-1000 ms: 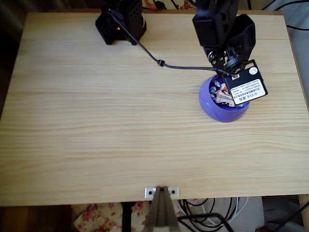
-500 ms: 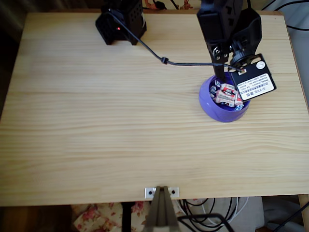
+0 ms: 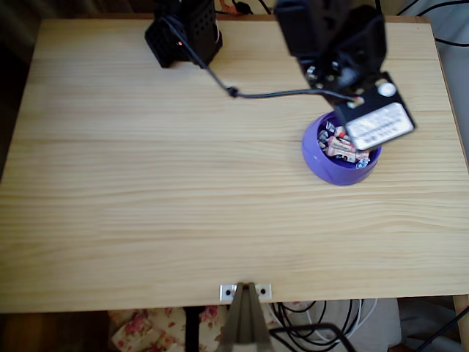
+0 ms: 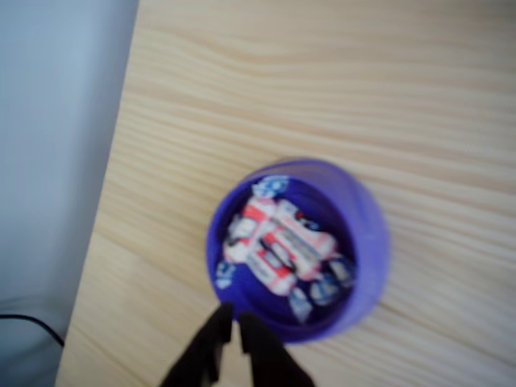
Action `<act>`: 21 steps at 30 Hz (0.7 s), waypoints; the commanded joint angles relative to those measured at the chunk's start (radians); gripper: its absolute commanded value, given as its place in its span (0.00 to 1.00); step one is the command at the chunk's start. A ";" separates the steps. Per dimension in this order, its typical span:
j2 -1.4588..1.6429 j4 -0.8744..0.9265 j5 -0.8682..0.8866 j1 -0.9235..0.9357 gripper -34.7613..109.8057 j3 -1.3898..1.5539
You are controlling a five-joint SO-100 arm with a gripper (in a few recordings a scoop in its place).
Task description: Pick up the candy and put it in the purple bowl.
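Risen off the purple bowl (image 4: 367, 242), the shut, empty gripper (image 4: 235, 329) hangs above the candy (image 4: 278, 246).

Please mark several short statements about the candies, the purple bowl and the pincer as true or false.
1. Several candies lie inside the purple bowl. True.
2. The pincer grips a candy. False: its fingers are together with nothing between them, in the wrist view.
3. The bowl lies tipped on its side. False: it stands upright on the wooden table.
4. A black cable crosses the table. True.
5. A candy lies on the table beside the bowl. False: the candies are in the bowl.
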 commanded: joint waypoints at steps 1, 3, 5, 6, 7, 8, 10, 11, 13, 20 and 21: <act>0.244 0.037 -0.086 0.094 0.24 0.078; 0.327 0.049 -0.212 0.143 0.24 0.118; 0.382 0.049 -0.307 0.198 0.25 0.158; 0.407 0.044 -0.356 0.227 0.25 0.173; 0.433 0.060 -0.394 0.261 0.25 0.178; 0.454 0.083 -0.423 0.299 0.25 0.181; 0.499 0.110 -0.477 0.383 0.25 0.199; 0.529 0.107 -0.502 0.430 0.25 0.225; 0.615 0.086 -0.543 0.525 0.25 0.288; 0.830 0.149 -0.646 0.775 0.25 0.448; 0.859 0.149 -0.649 0.796 0.25 0.472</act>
